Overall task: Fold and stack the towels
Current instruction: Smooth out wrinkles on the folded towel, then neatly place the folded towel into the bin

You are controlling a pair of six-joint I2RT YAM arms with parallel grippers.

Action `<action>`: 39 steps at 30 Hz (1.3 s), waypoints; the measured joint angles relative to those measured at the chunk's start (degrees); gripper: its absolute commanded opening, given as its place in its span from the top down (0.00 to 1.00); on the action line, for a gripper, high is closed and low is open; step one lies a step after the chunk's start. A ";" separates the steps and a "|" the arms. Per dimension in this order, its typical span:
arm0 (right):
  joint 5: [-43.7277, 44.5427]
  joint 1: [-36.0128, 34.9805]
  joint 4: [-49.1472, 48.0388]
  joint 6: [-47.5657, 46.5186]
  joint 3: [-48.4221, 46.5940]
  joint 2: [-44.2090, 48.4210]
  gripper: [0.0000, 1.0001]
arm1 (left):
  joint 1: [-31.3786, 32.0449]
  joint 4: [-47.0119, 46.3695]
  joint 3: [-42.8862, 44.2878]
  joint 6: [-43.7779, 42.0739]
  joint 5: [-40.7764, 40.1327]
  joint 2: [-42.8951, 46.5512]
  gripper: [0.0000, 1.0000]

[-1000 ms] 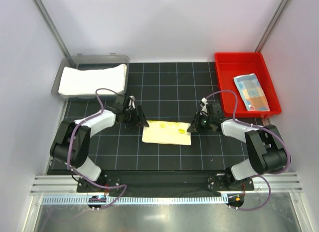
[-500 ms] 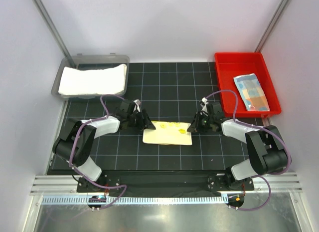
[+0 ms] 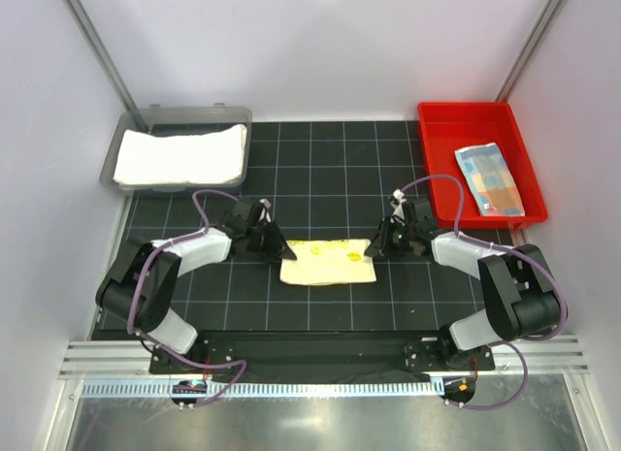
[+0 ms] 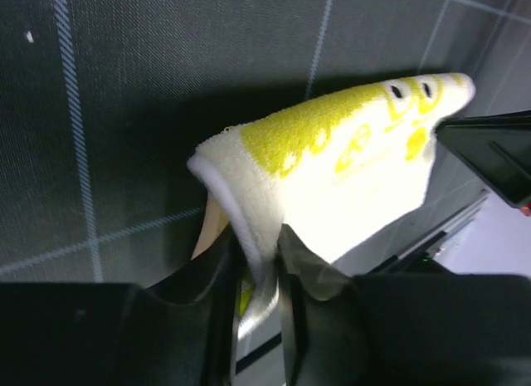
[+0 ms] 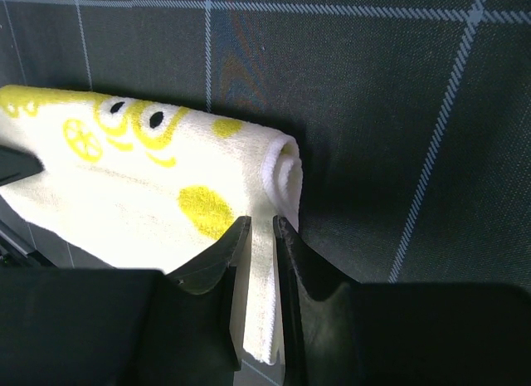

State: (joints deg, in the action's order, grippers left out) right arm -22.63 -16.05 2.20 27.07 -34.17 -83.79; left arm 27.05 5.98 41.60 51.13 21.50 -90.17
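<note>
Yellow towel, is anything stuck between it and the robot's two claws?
No, nothing is in between. The left gripper is pinching one end of the yellow towel, and the right gripper is partly open around the other end.

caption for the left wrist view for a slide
Left end effector pinching the folded edge of the pale yellow patterned towel over the dark grid mat.
</note>
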 measured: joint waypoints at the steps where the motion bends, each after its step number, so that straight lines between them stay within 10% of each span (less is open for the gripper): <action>1: 0.00 0.02 0.04 0.00 0.00 0.11 0.75 | 0.00 0.44 0.07 0.44 0.13 0.66 0.69; 5: 0.04 0.02 0.07 0.00 0.00 0.57 0.74 | 0.07 1.53 0.04 1.79 1.20 4.70 0.48; 22: 8.90 -1.95 11.34 1.03 -5.64 7.91 0.55 | 0.72 17.38 -1.68 -1.60 -13.33 15.08 0.36; 27: 23.96 -17.42 16.94 2.58 -16.13 8.92 0.35 | -8.22 19.23 -1.33 -3.04 -12.76 20.52 0.36; 39: 49.77 -50.88 28.09 5.64 -41.00 -20.35 0.33 | -33.46 19.30 -3.72 -2.38 -2.82 31.61 0.34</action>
State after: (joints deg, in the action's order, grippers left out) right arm 27.14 -66.94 30.28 32.71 -75.18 -104.14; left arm -6.42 25.28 37.89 48.75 18.68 -58.57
